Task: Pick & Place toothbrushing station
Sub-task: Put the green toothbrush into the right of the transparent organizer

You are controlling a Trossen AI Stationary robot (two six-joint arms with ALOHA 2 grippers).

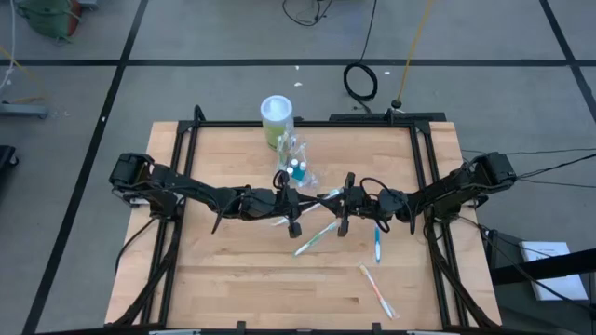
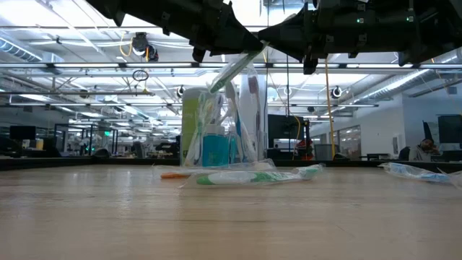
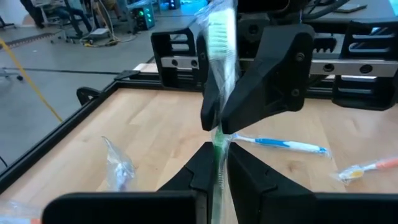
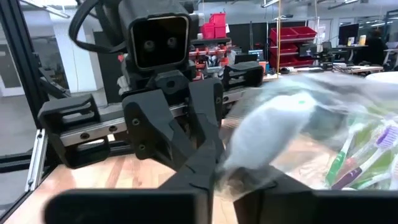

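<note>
toothbrushing station (image 1: 296,167) – high view: near the table's (image 1: 223,279) far edge, just before the green canister (image 1: 277,119); both grippers meet mid-table | low view: wrapped green toothbrush (image 2: 234,68) raised above the station | left wrist: left gripper (image 3: 214,171) clamped on that toothbrush | right wrist: right gripper (image 4: 233,186) – grip cannot be told

Left gripper (image 3: 214,163): own dark fingers closed on wrapped green toothbrush (image 3: 221,62), brush upright, white bristle head at top. Right gripper (image 3: 219,124), opposite, meets same brush higher up the handle, apparently closed on it. Wooden table (image 3: 149,130) below. Blue-handled wrapped toothbrush (image 3: 281,144) lying flat beyond; orange-tipped one (image 3: 367,170) near it. Crumpled clear wrapper (image 3: 118,165) on table, contents unclear. Black frame rail (image 3: 81,127) along table edge.
</note>
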